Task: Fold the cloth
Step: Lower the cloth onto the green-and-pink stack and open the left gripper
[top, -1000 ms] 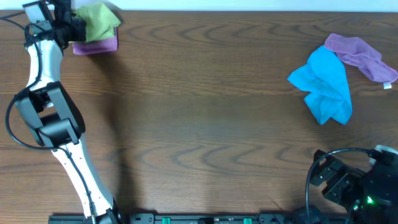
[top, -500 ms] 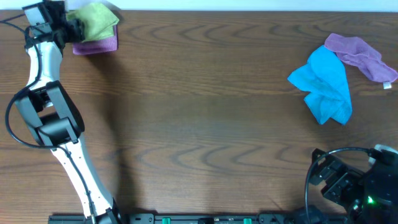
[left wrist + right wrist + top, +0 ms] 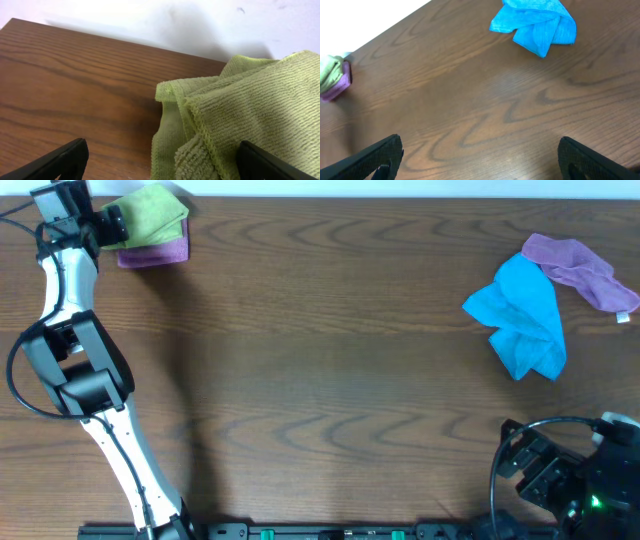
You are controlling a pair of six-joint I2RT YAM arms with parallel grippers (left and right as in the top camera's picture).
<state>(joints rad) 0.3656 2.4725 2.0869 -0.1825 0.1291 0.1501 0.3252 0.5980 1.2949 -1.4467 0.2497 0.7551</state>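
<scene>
The lime-green cloth (image 3: 152, 213) lies folded small on a folded purple cloth (image 3: 156, 252) at the table's far left corner. My left gripper (image 3: 106, 222) stands open just left of it. In the left wrist view the cloth (image 3: 250, 110) fills the right half, and its folded edge lies between the spread fingers of the left gripper (image 3: 162, 167), which grip nothing. My right gripper (image 3: 518, 460) rests open near the front right edge over bare wood, shown in its own view (image 3: 480, 160). That view shows the cloth (image 3: 330, 72) far off at left.
A crumpled bright blue cloth (image 3: 522, 315) lies at the right, also in the right wrist view (image 3: 535, 22). A loose purple cloth (image 3: 582, 268) lies behind it. The table's back edge (image 3: 100, 42) runs just behind the stacked cloths.
My left gripper has opened and let go of the lime-green cloth, drawing back a little to the left. The cloth stays on the purple one. The right arm has not moved.
</scene>
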